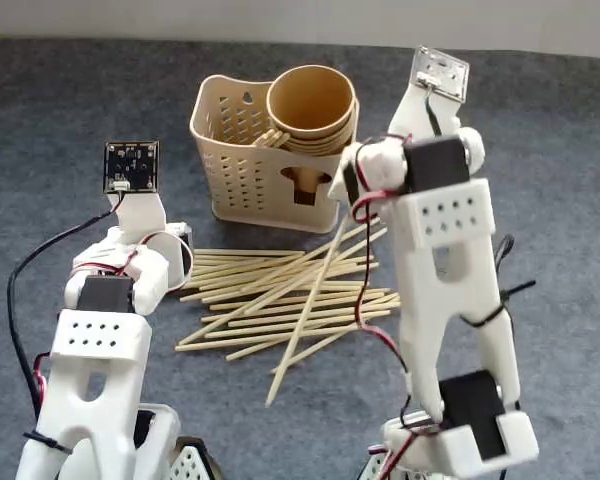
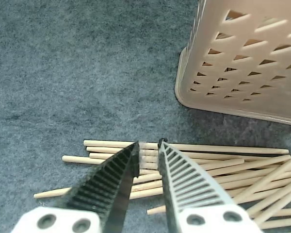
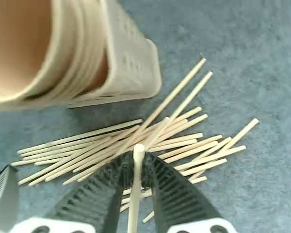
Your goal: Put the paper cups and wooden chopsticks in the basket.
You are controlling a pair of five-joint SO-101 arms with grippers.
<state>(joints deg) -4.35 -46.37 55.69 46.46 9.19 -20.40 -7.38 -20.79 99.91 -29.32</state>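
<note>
Starting with the right gripper (image 3: 137, 158): clamps shut on 1 pale wooden chopstick (image 3: 135, 199), held lengthwise between the jaws with the tip poking just past them, above the loose heap of pale wooden chopsticks (image 1: 280, 300) spread on the grey felt table cover (image 1: 80, 100). Over at the left gripper (image 2: 148, 143): hovers with fingers parted only a sliver, grasping nothing, tips right over the stick ends nearest the beige perforated plastic basket (image 1: 250, 185). Already sitting in that basket: the nested stack of brown paper cups (image 1: 310, 100), leaning, with what look like a few sticks beside it. Likely trouble: could lose the single stick, owing to a lengthwise grip with little hold against sliding or swivelling. Could also strike the cup stack or the basket rim with it, given the cups crowding the right half of the opening and leaving just the left half open. Might nudge the light basket and shift it. On the left side, risks pinching several sticks at once or none at all with so narrow a gap, or scattering the heap. Worth watching too: 2 arms close over 1 heap, so may collide. As for room: plenty of bare cover on the left arm's side of the basket and on the near side of the heap. Tight between basket wall and heap, just beside each other. Tight again between the right arm and the basket's corner.
</note>
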